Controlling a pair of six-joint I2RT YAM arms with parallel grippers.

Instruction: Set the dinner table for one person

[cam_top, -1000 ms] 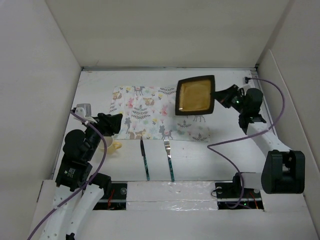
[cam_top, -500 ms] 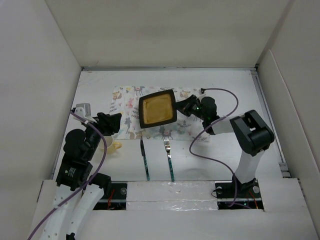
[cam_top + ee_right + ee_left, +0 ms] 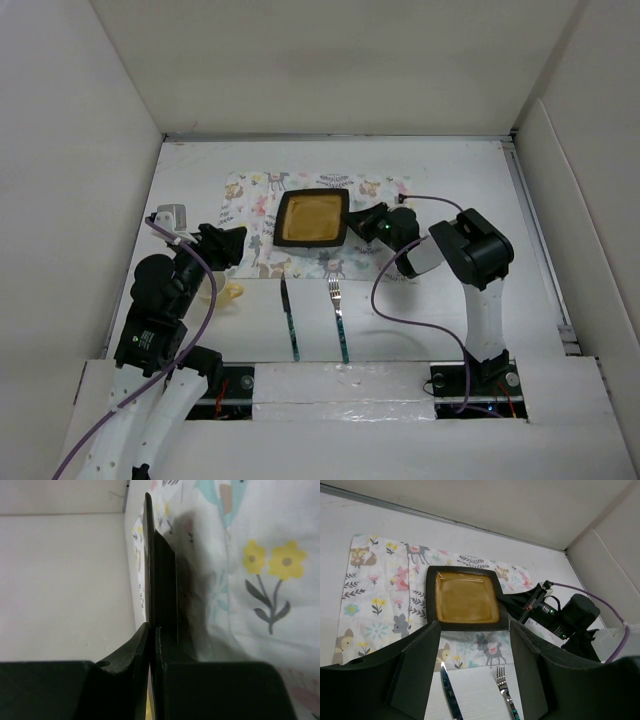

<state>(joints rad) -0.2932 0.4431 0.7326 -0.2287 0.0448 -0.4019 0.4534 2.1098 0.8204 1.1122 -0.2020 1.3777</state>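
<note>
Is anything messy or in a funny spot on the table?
Nothing looks spilled or broken. The knife and fork lie side by side on the bare table, off the placemat instead of beside the plate, which the right gripper holds by its edge. A yellowish thing at the left is too hidden to identify.

Placemat [image 3: 262, 215] on the far middle of the dinner table [image 3: 450, 170], plate [image 3: 313, 217] on the placemat's centre, right gripper [image 3: 356, 224] at the plate's right edge, knife [image 3: 289, 320] and fork [image 3: 339, 320] just near of the placemat, knife left of fork, left gripper [image 3: 232, 246] at the placemat's near left.
</note>
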